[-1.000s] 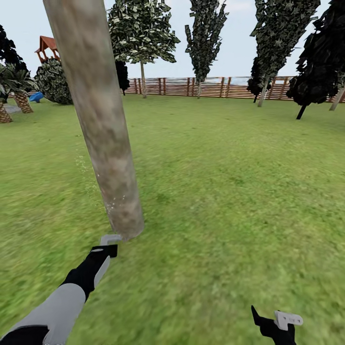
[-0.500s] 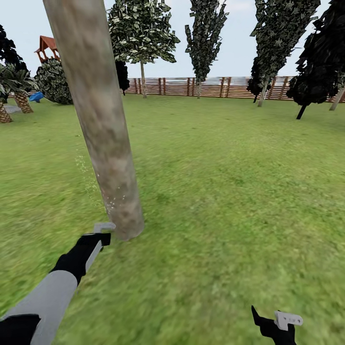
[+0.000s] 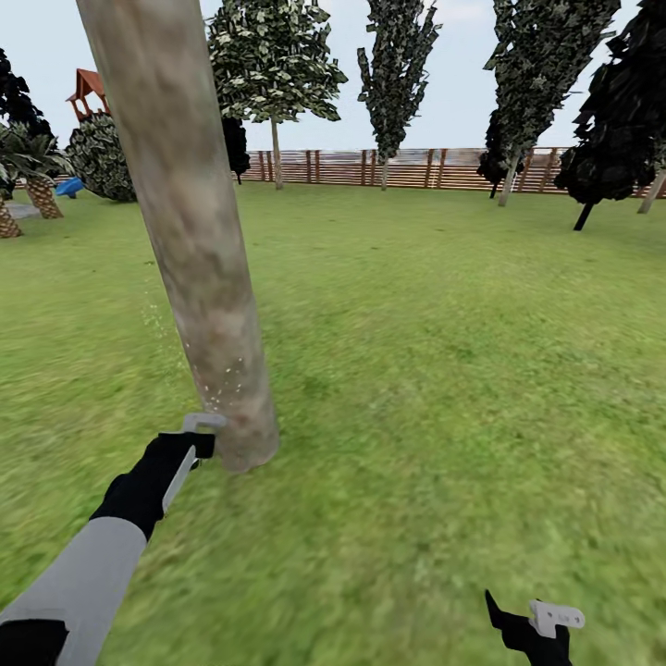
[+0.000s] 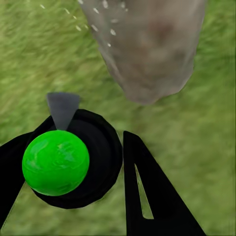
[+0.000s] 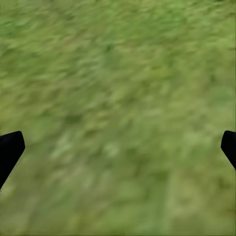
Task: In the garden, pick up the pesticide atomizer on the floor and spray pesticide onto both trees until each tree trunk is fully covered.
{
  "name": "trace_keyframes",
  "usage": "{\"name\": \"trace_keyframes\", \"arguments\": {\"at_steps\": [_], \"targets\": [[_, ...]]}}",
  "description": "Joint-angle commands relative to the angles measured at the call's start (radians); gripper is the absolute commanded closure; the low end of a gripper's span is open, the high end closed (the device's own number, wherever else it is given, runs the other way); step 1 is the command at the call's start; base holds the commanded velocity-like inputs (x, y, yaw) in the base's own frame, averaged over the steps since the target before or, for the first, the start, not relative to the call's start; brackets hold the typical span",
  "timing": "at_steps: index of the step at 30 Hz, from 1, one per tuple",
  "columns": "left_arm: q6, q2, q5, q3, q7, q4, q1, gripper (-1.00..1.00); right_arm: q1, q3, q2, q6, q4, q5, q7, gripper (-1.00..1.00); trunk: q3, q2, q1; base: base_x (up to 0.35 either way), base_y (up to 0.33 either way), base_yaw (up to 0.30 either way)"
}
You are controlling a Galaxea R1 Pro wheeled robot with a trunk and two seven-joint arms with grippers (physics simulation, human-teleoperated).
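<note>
Presently the left gripper point(image 4: 93, 172) is clamped on the spray bottle point(image 4: 73, 160): in the left wrist view its dark fingers point(image 4: 147, 191) stand on either side of the round black body, whose green cap shows as a bright ball, with the pale grey trigger head point(image 4: 62, 109) pointing toward the tree trunk point(image 4: 147, 44). In the head view the left gripper point(image 3: 190, 442) sits low, just beside the foot of the tree trunk point(image 3: 190, 231), the nozzle nearly touching the bark. White specks lie on the lower bark and hang in the air beside it — most likely spray, so that only a small patch near the base looks covered.

Handling, as judged: the bottle appears small, light and rigid, with a smooth round body that could twist or slide in a two-finger grip. The hold belongs on the body, below the trigger head, leaving the nozzle free — as it is now.

The right gripper point(image 3: 532, 622) hangs at the lower edge of the head view, well apart from the trunk; its fingertips point(image 5: 10, 150) stand wide apart over bare grass point(image 5: 118, 108), holding nothing. Beyond lie the lawn, a wooden fence point(image 3: 416, 168) and further trees point(image 3: 268, 60).
</note>
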Motion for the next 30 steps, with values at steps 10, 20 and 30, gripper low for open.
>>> {"name": "trace_keyframes", "arguments": {"at_steps": [10, 20, 30], "targets": [[0.017, -0.124, -0.005, -0.009, 0.010, -0.009, -0.022, 1.00, 0.000, 0.000, 0.002, 0.000, 0.000, 0.000, 0.000, -1.00, 0.000, 0.000, 0.000, 0.004, 0.001, 0.211], [0.086, -0.029, 0.016, -0.006, 0.003, -0.102, -0.020, 1.00, 0.000, 0.000, 0.002, 0.000, 0.000, 0.000, 0.000, -1.00, 0.000, 0.000, 0.000, 0.000, 0.000, 0.036], [0.136, -0.063, 0.006, -0.001, 0.004, -0.177, -0.027, 1.00, 0.000, 0.000, 0.002, 0.000, 0.000, 0.000, 0.000, -1.00, 0.000, 0.000, 0.000, 0.000, 0.000, 0.000]]}}
